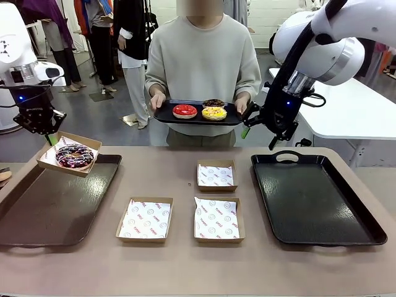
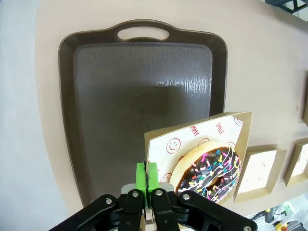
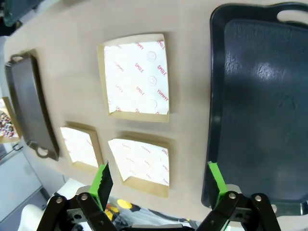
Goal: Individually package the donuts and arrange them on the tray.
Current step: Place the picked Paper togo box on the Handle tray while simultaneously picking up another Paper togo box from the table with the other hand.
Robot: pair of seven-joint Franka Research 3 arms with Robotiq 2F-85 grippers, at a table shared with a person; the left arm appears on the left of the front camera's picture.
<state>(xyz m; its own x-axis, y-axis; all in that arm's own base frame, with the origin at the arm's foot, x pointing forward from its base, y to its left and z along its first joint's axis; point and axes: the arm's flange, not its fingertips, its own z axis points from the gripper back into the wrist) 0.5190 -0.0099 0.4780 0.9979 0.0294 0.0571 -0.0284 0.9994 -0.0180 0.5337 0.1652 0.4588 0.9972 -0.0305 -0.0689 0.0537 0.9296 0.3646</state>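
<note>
You have the left tray (image 1: 37, 216) and the right tray (image 1: 309, 204) at the two sides of the table (image 1: 185, 272); between them, a far box (image 1: 216, 176) sits behind two near boxes (image 1: 146, 219) set side by side; a fourth box (image 1: 60, 168), a donut (image 1: 74, 156) in it, hangs over the left tray's far corner; across the table, a person's tray (image 1: 164, 115) carries three donuts (image 1: 184, 111).

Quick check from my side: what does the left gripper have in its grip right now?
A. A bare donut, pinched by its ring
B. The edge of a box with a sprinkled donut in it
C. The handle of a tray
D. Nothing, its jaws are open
B: the left gripper is shut on the edge of the paper-lined box, which holds the sprinkled donut and tilts above the brown tray.
</note>
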